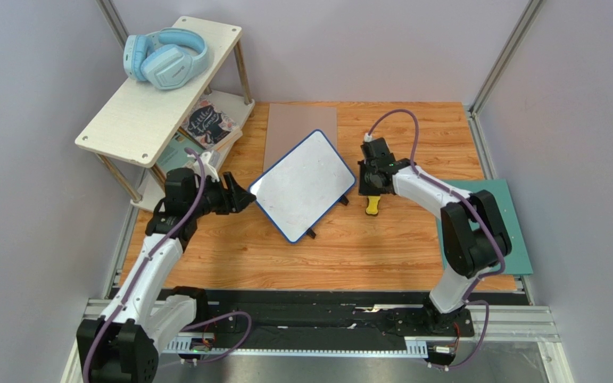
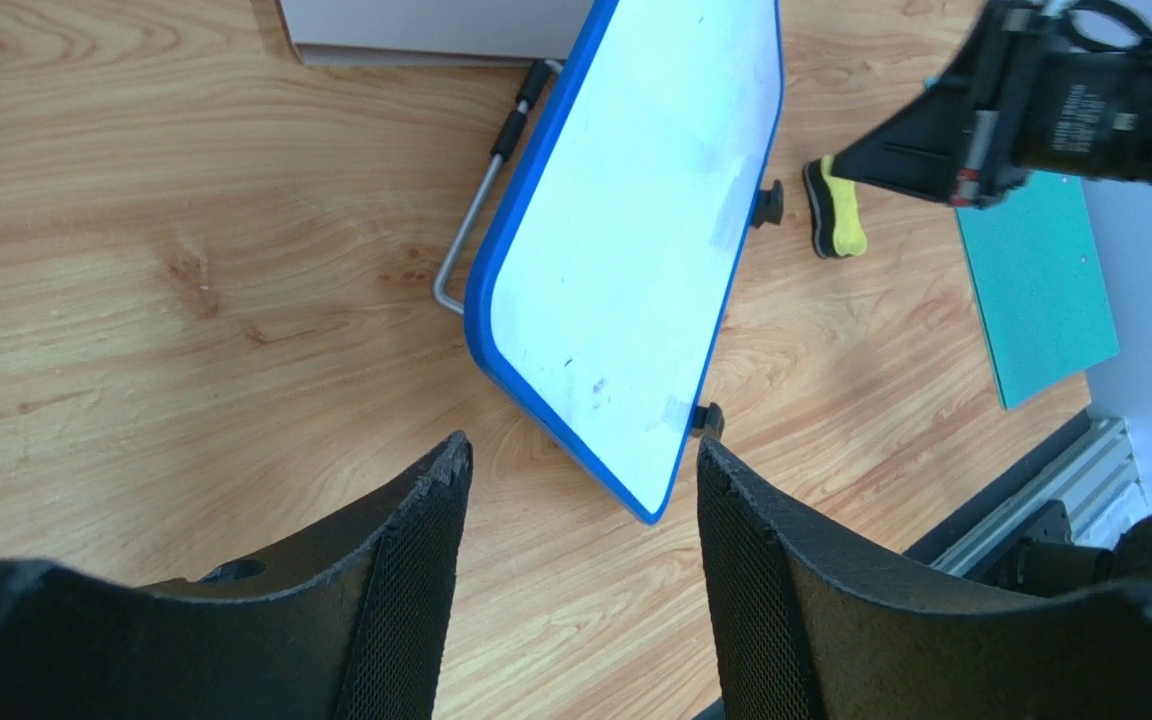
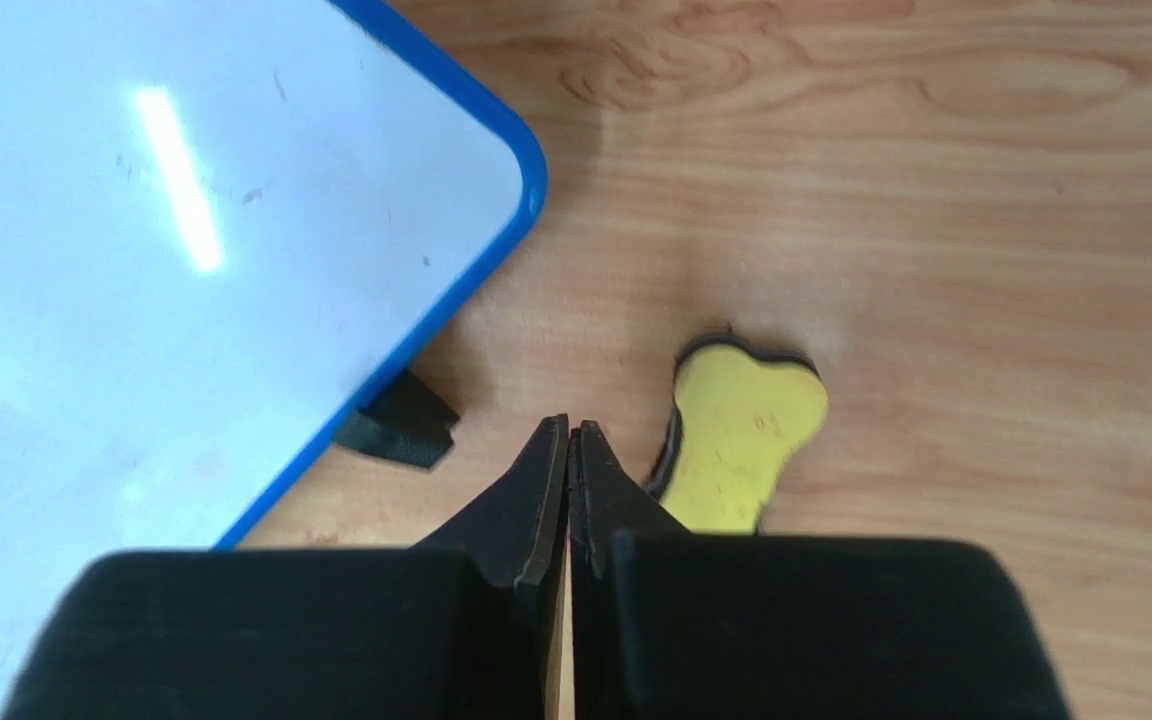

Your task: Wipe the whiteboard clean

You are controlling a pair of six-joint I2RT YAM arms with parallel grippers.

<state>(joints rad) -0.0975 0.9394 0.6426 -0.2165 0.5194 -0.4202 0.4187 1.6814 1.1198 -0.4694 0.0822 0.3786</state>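
The whiteboard [image 1: 303, 183], glossy white with a blue rim and black feet, lies tilted mid-table; it also shows in the left wrist view [image 2: 642, 225] and the right wrist view [image 3: 162, 255], with only faint smudges on it. A yellow eraser with a black pad [image 1: 374, 205] lies on the wood just right of the board, also in the right wrist view [image 3: 732, 435] and the left wrist view [image 2: 838, 210]. My left gripper [image 1: 242, 195] is open and empty at the board's left edge [image 2: 582, 465]. My right gripper [image 1: 370, 187] is shut and empty, over the wood beside the eraser [image 3: 570, 435].
A grey-brown mat [image 1: 300, 128] lies behind the board. A green mat [image 1: 493, 223] lies at the right under the right arm. A white shelf [image 1: 158, 88] with blue headphones [image 1: 164, 57] and books [image 1: 210, 124] stands at back left. A metal stand bar [image 2: 477, 210] shows beside the board.
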